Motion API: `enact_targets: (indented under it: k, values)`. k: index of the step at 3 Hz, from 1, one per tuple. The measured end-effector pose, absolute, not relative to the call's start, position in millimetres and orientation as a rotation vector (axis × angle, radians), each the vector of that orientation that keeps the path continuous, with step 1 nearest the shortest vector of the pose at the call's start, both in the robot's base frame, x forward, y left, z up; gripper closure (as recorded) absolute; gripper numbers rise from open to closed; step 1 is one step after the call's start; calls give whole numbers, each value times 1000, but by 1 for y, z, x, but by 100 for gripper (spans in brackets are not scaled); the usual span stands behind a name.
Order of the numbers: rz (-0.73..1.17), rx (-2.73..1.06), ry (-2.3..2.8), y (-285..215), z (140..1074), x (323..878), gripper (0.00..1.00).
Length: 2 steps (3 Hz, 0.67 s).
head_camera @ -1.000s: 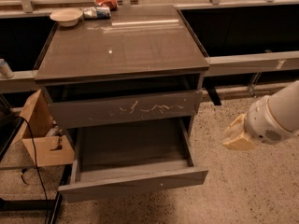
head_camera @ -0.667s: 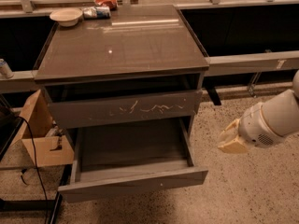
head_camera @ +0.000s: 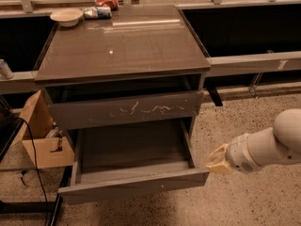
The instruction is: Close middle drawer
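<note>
The gripper [head_camera: 217, 160], open or shut I cannot tell, hangs empty with the open middle drawer [head_camera: 136, 186] just beside its tip, front corner nearest, probably to push it in.

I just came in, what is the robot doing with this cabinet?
A robot arm is working at a grey cabinet. Its gripper is low on the right, close to the right front corner of the middle drawer. That drawer is pulled far out, looks empty and is not yet closed. The scratched drawer above it is further in. A bowl stands on top, at the back.
</note>
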<state>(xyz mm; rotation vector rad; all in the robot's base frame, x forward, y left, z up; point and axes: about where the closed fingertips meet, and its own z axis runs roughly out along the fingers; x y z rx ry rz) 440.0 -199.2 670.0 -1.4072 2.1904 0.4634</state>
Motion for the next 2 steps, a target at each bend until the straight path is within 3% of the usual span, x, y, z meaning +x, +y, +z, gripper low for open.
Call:
enact_targets:
  k: [1,2]
  values:
    - [551,-1349,2203,-192,601,441,100]
    - [555,-1348,2206,-191,597,440,100]
